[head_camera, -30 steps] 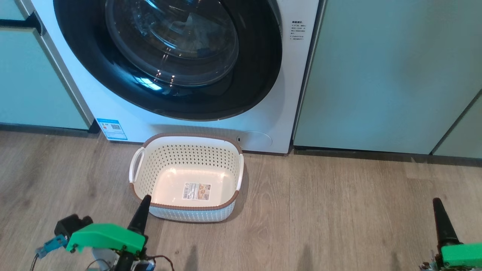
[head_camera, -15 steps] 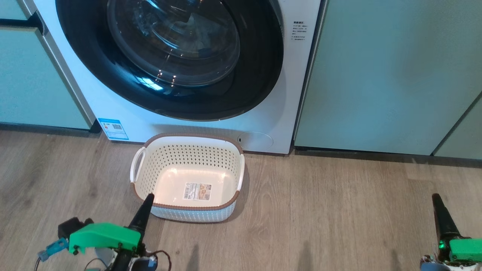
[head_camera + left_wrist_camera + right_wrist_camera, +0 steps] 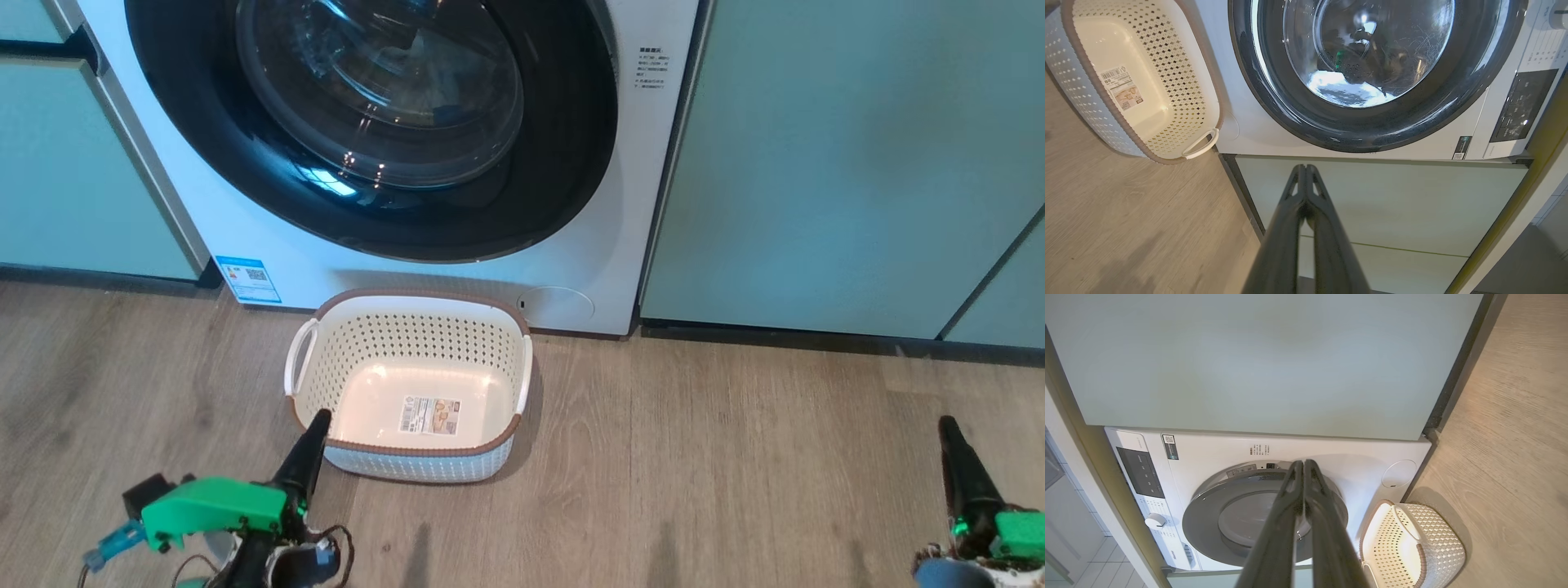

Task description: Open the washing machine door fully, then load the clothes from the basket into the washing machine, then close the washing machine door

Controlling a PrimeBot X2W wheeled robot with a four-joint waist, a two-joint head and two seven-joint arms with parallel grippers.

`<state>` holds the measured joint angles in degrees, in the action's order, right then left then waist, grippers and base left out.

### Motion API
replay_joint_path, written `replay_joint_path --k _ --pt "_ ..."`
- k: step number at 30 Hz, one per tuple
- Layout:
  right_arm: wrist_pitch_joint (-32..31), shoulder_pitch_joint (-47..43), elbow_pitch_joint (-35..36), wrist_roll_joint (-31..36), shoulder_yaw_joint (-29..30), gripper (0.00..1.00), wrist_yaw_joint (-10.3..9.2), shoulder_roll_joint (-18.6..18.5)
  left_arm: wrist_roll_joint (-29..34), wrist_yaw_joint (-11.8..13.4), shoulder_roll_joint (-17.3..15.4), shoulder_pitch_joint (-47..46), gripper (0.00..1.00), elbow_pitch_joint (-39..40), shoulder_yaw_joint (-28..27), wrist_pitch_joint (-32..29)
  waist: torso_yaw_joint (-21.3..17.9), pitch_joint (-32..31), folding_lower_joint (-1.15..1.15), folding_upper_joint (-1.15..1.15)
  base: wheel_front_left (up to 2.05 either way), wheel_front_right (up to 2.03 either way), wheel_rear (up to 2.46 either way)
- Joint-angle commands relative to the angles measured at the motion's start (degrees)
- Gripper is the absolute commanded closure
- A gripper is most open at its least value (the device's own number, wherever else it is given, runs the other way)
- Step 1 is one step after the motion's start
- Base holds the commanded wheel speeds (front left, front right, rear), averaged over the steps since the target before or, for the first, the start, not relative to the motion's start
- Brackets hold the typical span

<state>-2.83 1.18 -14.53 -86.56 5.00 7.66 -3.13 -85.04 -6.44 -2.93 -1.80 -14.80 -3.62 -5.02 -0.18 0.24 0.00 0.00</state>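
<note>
Both arms have eased back, the left pincer (image 3: 320, 415) and the right pincer (image 3: 947, 421) clenched on nothing above the floor (image 3: 735, 457), while the basket (image 3: 416, 467) stands empty just before the washing machine (image 3: 588, 237), the washing machine door (image 3: 204, 163) shut, so the task looks finished.

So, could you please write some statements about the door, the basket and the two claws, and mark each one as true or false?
1. The washing machine door is closed. True.
2. The basket holds clothes. False: it is empty but for a label on its bottom.
3. The basket stands on the wooden floor before the washing machine. True.
4. The left claw is open. False: it is shut, holding nothing.
5. The right claw grips the basket's handle. False: it is shut, well apart from the basket.
</note>
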Motion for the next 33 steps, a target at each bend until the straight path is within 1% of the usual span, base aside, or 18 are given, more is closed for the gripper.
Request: replay_joint_path --k 1,10,33 --pt "-0.56 3.76 1.54 -1.47 -0.83 1.00 -0.16 -1.23 -1.38 -0.41 -0.31 -3.58 1.00 1.51 -2.13 -0.41 0.02 -0.01 0.00 0.00 0.00 0.00 0.00" --pt "-2.01 4.80 0.64 -7.17 -0.51 1.00 -0.17 -1.21 -6.95 -1.03 0.04 -4.38 1.00 0.75 -2.95 -1.50 0.18 -0.06 0.00 0.00 0.00 0.00 0.00" --pt "-2.43 4.86 0.59 -6.89 -0.02 1.00 -0.17 -0.87 -7.09 -1.04 0.05 -4.39 1.00 0.74 -2.94 -1.51 0.18 -0.06 0.00 0.00 0.00 0.00 0.00"
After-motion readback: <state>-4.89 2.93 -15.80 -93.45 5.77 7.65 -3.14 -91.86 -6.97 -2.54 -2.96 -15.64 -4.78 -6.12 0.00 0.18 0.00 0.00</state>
